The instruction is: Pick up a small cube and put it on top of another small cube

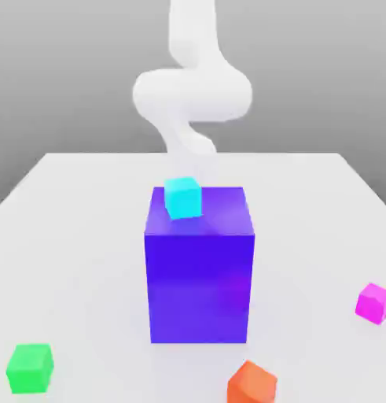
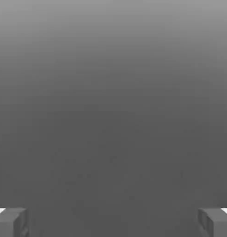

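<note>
While the white arm (image 1: 193,94) stands at 12 o'clock in the exterior view, the fingers (image 2: 14,222) are wide apart, nothing between them. Pink cube (image 1: 374,304): on the tabletop (image 1: 86,236), at 4 o'clock. Blue block (image 1: 199,287): centre, cyan cube (image 1: 183,198) on its top (slightly turned). Green cube (image 1: 30,368) at 7 o'clock; orange cube (image 1: 251,383) near 5 o'clock, partly cut off.

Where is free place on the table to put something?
Bare: between the green cube and big blue-violet block; also behind the glossy magenta cube. Crowded: block's top, under the cyan cube.
</note>
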Available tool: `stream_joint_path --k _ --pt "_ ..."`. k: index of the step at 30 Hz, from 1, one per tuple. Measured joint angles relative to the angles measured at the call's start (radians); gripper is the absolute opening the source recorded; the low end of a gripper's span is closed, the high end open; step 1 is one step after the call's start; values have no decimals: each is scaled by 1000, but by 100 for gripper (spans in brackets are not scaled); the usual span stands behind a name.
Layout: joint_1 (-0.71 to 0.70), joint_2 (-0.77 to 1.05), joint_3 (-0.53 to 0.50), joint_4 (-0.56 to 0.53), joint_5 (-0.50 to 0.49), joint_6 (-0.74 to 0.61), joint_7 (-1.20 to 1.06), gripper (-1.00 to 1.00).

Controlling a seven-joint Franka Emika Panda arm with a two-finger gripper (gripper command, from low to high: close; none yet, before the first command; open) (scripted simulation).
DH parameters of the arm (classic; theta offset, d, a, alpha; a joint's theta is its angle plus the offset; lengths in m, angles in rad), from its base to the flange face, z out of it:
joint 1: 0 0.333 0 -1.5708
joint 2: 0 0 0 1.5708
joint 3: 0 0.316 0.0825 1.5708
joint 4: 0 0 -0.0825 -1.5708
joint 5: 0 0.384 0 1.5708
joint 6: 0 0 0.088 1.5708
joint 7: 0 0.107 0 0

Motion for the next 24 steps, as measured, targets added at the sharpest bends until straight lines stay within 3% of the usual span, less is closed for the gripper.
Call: stream_joint_path --k 12,24 --pt "315 334 -36 -79 74 146 -550 0" --pt "537 661 36 -157 113 292 -1067 0"
